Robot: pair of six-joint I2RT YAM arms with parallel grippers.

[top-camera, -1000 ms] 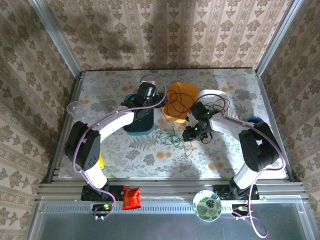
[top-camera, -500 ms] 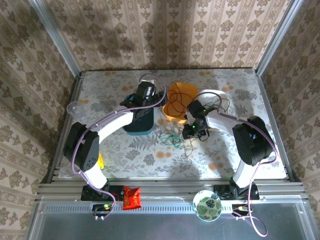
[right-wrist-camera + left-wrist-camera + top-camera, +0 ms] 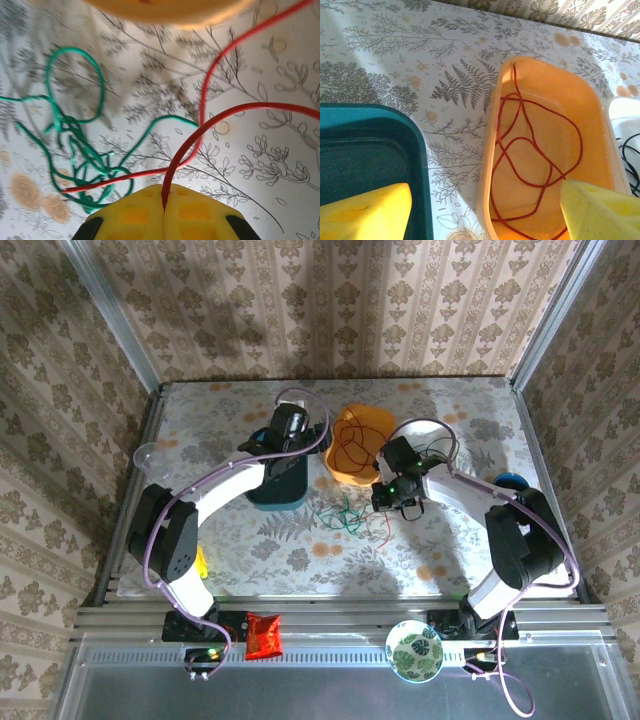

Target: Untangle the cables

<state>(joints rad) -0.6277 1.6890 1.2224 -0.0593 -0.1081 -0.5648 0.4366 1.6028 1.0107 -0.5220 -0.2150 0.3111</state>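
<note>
A red cable (image 3: 200,135) runs across the table and is pinched between my right gripper's (image 3: 164,200) shut yellow fingers. It crosses the tangled green cable (image 3: 75,145), which lies just left of that gripper (image 3: 385,504). In the top view the green cable (image 3: 340,512) sits mid-table. More red cable (image 3: 535,150) loops inside the orange tub (image 3: 492,150). A black cable (image 3: 432,450) lies in the white tub (image 3: 415,428). My left gripper (image 3: 485,215) hangs open over the gap between the teal bin (image 3: 415,165) and the orange tub, holding nothing.
A clear cup (image 3: 147,454) stands at the table's left edge and a blue object (image 3: 508,480) at the right. On the near rail lie a red packet (image 3: 264,634) and a patterned bowl (image 3: 414,650). Purple arm cables arch over both arms.
My right gripper has closed on the red cable and lifted slightly back toward the white tub. The left arm has hardly moved.
</note>
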